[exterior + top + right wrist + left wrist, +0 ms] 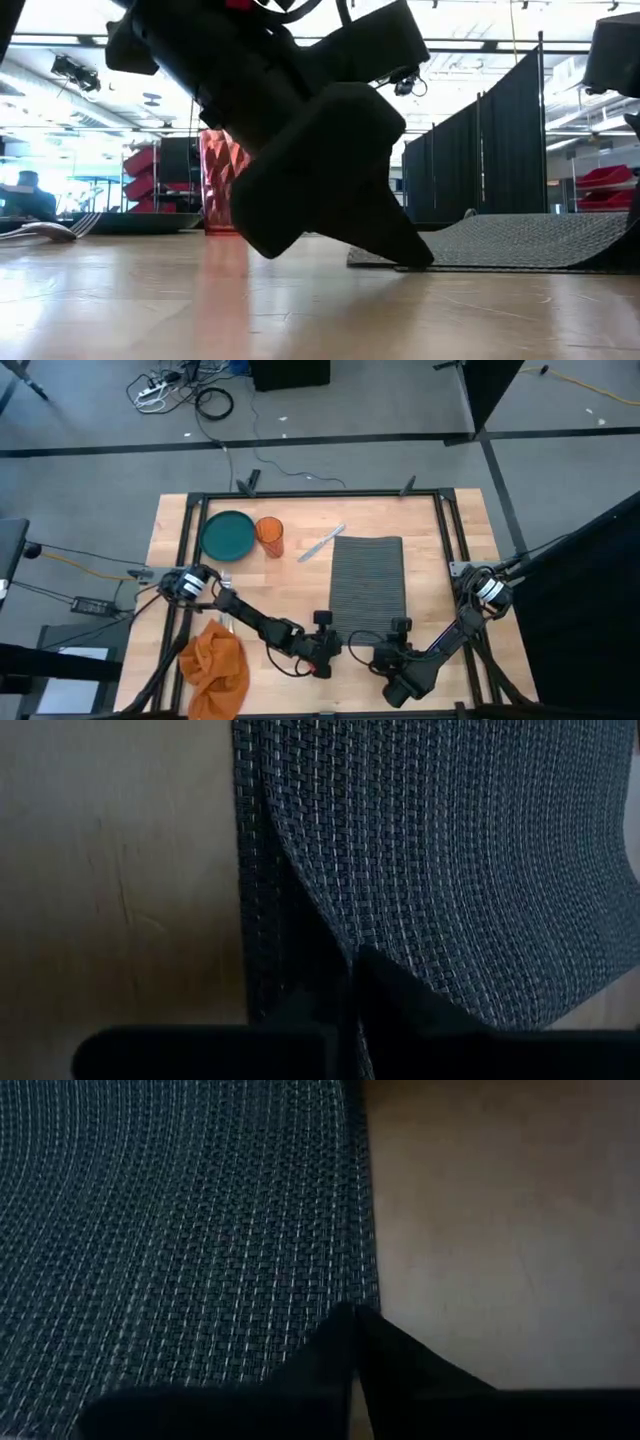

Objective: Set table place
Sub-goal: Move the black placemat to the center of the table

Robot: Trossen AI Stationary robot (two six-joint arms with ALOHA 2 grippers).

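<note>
Down low, both grippers, left gripper and right gripper, pinch shut on the ribbed grey woven placemat's near corners on the plank counter.

- Grey floor surrounds the work area, crossed by dark lines.
- Cables and a white power strip lie on it.
- Black curtain partitions stand behind.
- Bright ceiling lights run overhead.
- Red shelving stands farther off.
</note>
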